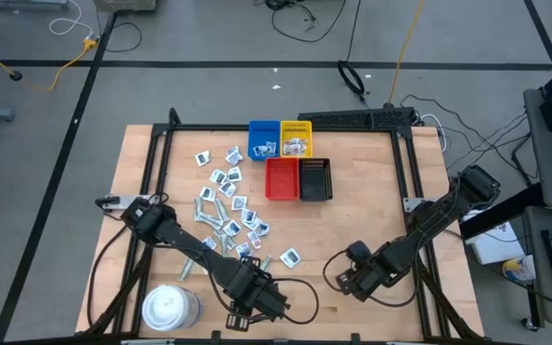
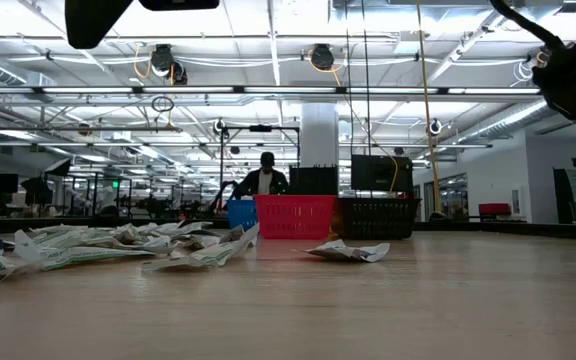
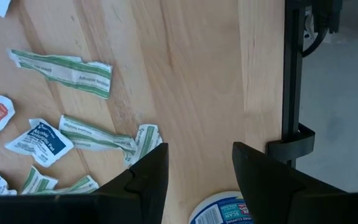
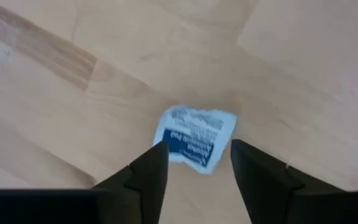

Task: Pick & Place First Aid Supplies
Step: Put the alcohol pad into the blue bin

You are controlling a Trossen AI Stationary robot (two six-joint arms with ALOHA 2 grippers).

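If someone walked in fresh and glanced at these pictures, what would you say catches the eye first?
Probably the scatter of small wrapped packets strewn across the left half of the wooden table. Behind them, four bright baskets, blue, yellow, red and black, sit in a tight square near the far edge. Then the right hand, its fingers apart, pointing at a single blue-and-white packet on the table.

White packet [image 4: 194,140] with blue print; green-striped strips [image 3: 64,70]; blue [image 1: 263,141], yellow [image 1: 296,129], red [image 1: 282,179], black [image 1: 315,179] trays.
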